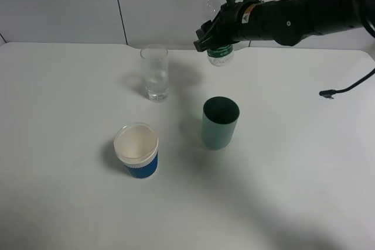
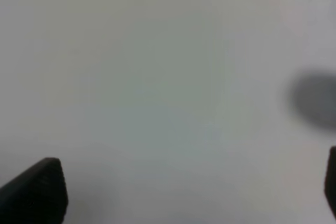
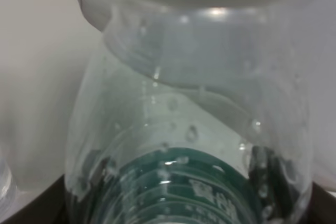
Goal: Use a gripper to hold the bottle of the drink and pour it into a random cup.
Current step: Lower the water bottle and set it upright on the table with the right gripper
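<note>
The bottle of the drink [image 1: 220, 54] is clear with a green label and hangs above the table at the back. My right gripper [image 1: 214, 34] is shut on its middle, and its neck points up and slightly left. In the right wrist view the bottle [image 3: 194, 129] fills the frame, with droplets inside and the green label at its lower part. The cup [image 1: 155, 73], a tall clear glass, stands on the table to the left of the bottle and apart from it. My left gripper [image 2: 189, 190] is open over bare table, with two dark fingertips showing.
A teal cup [image 1: 220, 122] stands in front of the bottle, near the table's middle. A blue ribbed cup with a white rim [image 1: 136, 150] stands front left of it. A black cable end [image 1: 329, 93] lies at the right. The white table [image 1: 70, 191] meets a wall behind.
</note>
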Robot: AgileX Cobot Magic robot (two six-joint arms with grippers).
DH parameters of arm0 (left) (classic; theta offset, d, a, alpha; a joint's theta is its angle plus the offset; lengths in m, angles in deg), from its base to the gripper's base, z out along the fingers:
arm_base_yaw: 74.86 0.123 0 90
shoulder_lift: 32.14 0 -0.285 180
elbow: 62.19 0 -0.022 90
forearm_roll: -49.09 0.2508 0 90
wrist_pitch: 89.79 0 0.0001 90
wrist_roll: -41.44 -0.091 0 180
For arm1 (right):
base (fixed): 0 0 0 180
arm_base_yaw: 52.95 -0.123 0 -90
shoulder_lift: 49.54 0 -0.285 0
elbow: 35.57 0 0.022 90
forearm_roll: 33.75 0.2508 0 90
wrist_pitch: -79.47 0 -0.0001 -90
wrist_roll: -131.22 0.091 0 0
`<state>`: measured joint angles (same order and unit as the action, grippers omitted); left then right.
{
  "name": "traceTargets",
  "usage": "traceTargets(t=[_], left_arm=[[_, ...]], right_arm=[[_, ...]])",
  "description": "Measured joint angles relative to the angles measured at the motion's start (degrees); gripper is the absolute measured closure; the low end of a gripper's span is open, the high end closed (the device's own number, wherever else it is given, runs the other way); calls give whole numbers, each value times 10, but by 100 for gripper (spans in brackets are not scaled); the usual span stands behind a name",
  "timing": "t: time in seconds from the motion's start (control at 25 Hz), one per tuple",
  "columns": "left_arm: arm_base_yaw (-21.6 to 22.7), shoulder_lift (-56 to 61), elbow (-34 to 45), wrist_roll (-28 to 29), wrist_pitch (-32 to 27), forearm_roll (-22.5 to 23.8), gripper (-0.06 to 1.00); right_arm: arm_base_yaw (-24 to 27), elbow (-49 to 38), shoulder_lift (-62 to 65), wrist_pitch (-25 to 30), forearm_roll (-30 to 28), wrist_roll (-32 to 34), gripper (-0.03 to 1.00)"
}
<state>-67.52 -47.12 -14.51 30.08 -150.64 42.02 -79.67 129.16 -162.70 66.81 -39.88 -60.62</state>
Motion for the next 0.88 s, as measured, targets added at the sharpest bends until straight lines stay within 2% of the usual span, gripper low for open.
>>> traceTargets(t=[0.16, 0.4, 0.72, 0.88], left_arm=[[0, 0, 0, 0, 0, 0, -5], [0, 0, 0, 0, 0, 0, -5], [0, 0, 0, 0, 0, 0, -5], [0, 0, 0, 0, 0, 0, -5]], right_arm=[[0, -49, 1, -72, 1, 0, 40], [3, -129, 1, -209, 13, 0, 40], [42, -209, 2, -286, 16, 0, 40], [67, -249, 2, -361, 17, 0, 40]])
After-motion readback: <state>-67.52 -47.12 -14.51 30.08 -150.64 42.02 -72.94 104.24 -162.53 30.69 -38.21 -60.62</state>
